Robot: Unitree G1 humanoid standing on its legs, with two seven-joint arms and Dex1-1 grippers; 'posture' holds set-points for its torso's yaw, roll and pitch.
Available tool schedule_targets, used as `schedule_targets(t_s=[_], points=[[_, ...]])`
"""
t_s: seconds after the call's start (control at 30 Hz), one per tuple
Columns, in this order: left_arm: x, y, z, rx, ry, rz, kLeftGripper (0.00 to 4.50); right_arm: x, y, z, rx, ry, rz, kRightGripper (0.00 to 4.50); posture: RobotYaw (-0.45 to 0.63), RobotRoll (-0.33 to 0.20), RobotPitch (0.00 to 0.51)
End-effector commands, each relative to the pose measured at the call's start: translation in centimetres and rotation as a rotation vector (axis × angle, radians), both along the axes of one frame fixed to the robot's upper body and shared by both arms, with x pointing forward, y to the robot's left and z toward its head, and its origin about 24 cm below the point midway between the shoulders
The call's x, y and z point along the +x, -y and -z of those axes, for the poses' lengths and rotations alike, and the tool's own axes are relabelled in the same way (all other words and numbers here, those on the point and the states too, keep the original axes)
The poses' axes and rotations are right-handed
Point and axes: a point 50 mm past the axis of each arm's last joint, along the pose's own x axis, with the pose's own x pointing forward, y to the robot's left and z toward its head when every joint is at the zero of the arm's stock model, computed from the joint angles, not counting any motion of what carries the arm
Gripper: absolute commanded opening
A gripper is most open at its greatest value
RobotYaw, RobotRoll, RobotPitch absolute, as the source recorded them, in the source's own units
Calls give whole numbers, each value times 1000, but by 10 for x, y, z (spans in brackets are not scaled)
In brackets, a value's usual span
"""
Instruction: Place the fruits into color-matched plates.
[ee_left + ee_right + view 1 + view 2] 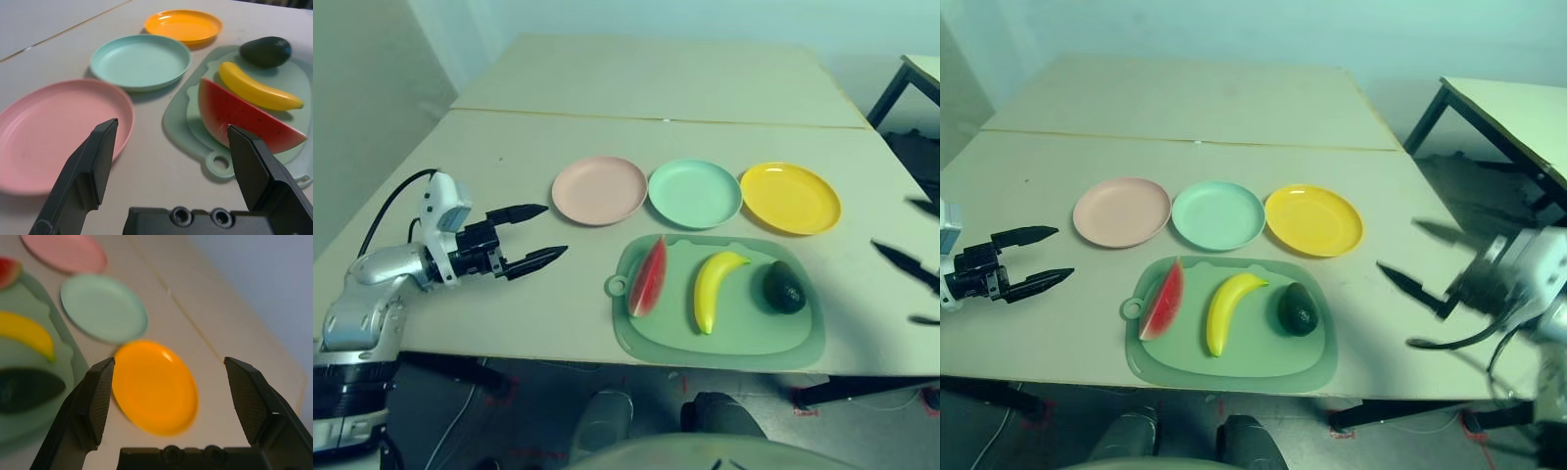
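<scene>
Currently: watermelon (648,276), banana (713,288), avocado (784,288) on mat (734,338) | pink plate (599,190), green plate (695,193), yellow plate (790,197) bare | left gripper (549,233) and right gripper (1404,253) spread wide, holding nothing

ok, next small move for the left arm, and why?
Probably move the open left gripper toward the watermelon wedge. It's the nearest fruit; all three still lie on the green mat, and the pink plate sits bare just behind it.
</scene>
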Motion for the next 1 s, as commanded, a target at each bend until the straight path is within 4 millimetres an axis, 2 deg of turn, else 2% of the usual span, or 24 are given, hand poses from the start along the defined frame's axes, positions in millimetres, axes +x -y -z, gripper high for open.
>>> schedule_targets(t_s=[0.03,0.1,0.17,0.37,0.4,0.5,0.57,0.63,0.73,0.9,1.0], points=[[4,0,8,5,-12,0,4500,-20,13,28,-62,-238,37,4466,-42,0,61],[6,-2,11,9,-14,-3,4500,-23,13,23,-91,-247,36,4466,-50,0,60],[8,-6,16,17,-22,-5,4500,-12,-4,7,-73,-215,3,4466,-51,0,61],[12,-17,23,51,-37,0,4500,32,-79,-23,-175,-245,-182,4466,-8,0,60],[10,-20,25,59,-47,3,4500,37,-94,-23,-244,-247,-241,4466,0,0,59],[8,-22,27,68,-65,14,4500,43,-120,-17,-426,-234,-380,4466,24,0,59],[6,-22,28,72,-90,35,4500,43,-133,-1,-618,-264,-513,4466,38,0,59],[2,-20,30,83,-110,55,4500,43,-139,15,-781,-301,-649,4466,66,0,64],[-3,-18,31,88,-127,65,4500,48,-137,29,-951,-319,-772,4466,88,0,67],[-14,-14,34,79,-150,62,4500,52,-130,40,-1111,-335,-870,4466,121,0,73],[-19,-12,35,83,-154,57,4500,53,-132,42,-1151,-322,-927,4466,146,0,75]])
